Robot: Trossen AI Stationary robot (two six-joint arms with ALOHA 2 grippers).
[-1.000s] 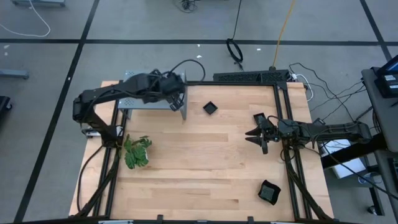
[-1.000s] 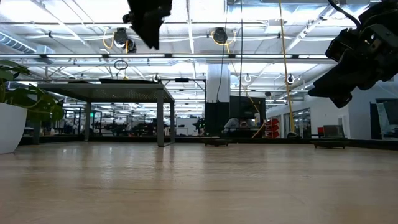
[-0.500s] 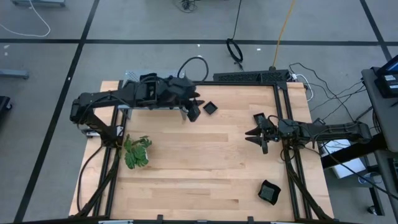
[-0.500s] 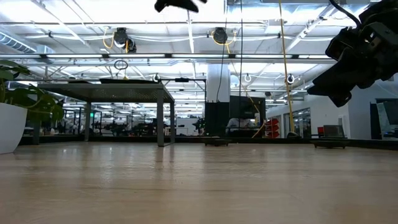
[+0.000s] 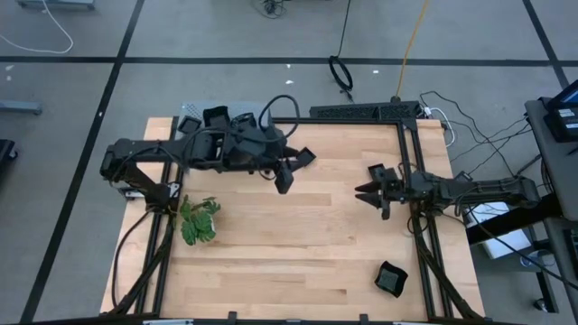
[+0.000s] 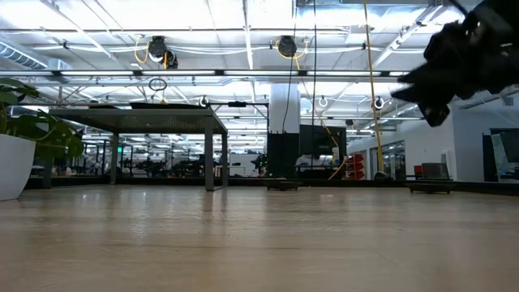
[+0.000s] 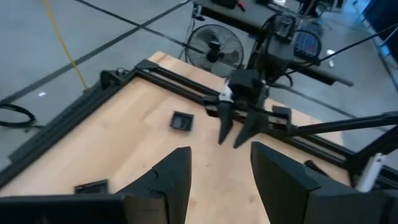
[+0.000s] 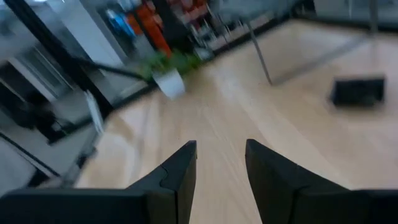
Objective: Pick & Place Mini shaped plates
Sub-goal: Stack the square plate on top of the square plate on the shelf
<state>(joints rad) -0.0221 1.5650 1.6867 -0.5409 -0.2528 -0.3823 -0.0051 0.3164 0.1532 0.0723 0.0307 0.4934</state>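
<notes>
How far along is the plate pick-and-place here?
Done: plates already placed on the grey shelf. In hand: nothing; the left gripper hangs open and empty beside one mini plate, and the right gripper waits open at the table's right side. Left: that plate, one beside the right gripper and another plate near the front right corner.

I count three mini shaped plates on the table: one near the far edge [image 5: 306, 156], one by the right gripper, one in the near right corner [image 5: 390, 279]. One potted plant [image 5: 199, 219]. One grey perforated shelf [image 6: 166, 118]. Two arms, one gripper each.
</notes>
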